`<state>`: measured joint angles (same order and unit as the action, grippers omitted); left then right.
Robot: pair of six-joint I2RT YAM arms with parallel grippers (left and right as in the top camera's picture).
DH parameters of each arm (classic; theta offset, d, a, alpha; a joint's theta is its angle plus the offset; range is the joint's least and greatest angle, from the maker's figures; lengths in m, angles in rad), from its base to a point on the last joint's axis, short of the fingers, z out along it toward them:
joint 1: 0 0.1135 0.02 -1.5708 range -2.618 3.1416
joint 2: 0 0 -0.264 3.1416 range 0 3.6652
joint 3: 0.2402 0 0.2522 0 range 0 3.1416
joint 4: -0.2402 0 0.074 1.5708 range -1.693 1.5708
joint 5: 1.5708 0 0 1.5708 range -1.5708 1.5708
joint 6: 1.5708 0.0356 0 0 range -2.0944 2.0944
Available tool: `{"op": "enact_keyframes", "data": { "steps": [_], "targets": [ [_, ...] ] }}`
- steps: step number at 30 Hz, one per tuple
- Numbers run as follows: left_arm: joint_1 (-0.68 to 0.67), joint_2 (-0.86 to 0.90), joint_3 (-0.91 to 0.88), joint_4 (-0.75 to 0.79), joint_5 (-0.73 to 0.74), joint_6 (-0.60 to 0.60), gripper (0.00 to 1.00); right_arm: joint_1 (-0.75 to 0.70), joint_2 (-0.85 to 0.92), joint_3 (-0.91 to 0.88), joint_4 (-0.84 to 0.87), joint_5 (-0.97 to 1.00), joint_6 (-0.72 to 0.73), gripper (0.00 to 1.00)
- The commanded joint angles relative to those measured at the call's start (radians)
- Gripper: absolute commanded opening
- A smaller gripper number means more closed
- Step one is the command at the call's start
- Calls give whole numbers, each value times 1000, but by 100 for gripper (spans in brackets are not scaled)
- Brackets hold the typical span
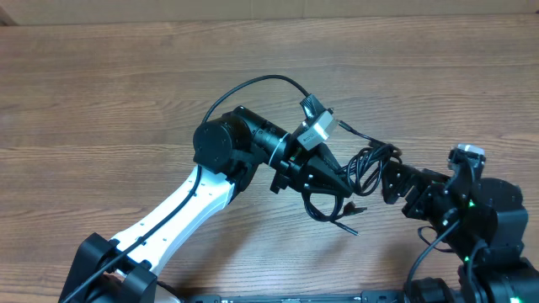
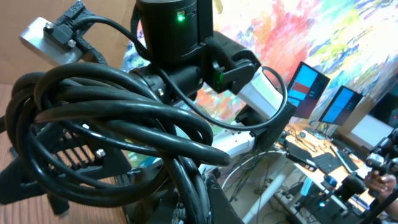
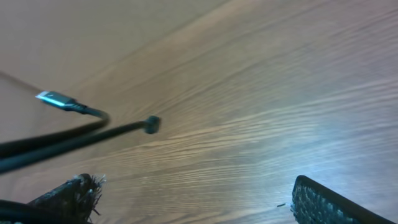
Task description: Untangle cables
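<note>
The cables (image 1: 370, 164) are a knot of thin black cords held high above the table right of centre. My left gripper (image 1: 345, 179) is shut on the knot, and a loop (image 1: 320, 206) with two plug ends (image 1: 351, 220) hangs below it. In the left wrist view the coils (image 2: 118, 118) fill the lower left of the frame and run down between the jaws of the left gripper (image 2: 196, 208). My right gripper (image 1: 392, 181) stands open just right of the knot. In the right wrist view the right gripper (image 3: 196, 205) has only bare table between its fingers (image 3: 323, 202). A silver-tipped plug (image 3: 56, 99) and a round plug (image 3: 151, 124) dangle at upper left.
The wooden table (image 1: 126, 101) stretches away on the left and far sides. The left arm's own thick wire (image 1: 253, 88) arcs over its wrist. In the left wrist view the right arm (image 2: 180, 37) stands close behind the coils.
</note>
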<state>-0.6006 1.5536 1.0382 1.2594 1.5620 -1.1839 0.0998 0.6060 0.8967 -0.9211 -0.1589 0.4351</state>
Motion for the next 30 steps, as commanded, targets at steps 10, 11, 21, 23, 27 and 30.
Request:
{"op": "enact_keyframes", "data": {
  "steps": [10,11,21,23,27,30],
  "targets": [
    [61,-5,19,32,-100,119,4,3,-8,122,-43,-77,-105,100],
    [71,-5,19,32,-111,142,4,3,-8,122,-29,-125,-138,100],
    [105,-5,20,32,-240,324,4,3,-8,122,20,-314,-276,100],
    [110,-5,20,-11,-330,314,4,3,-8,122,26,-314,-259,100],
    [121,-5,20,-143,-542,279,4,3,-7,122,45,-314,-217,100],
    [122,-5,23,-237,-682,234,4,3,-7,122,49,-303,-196,100]
  ]
}}
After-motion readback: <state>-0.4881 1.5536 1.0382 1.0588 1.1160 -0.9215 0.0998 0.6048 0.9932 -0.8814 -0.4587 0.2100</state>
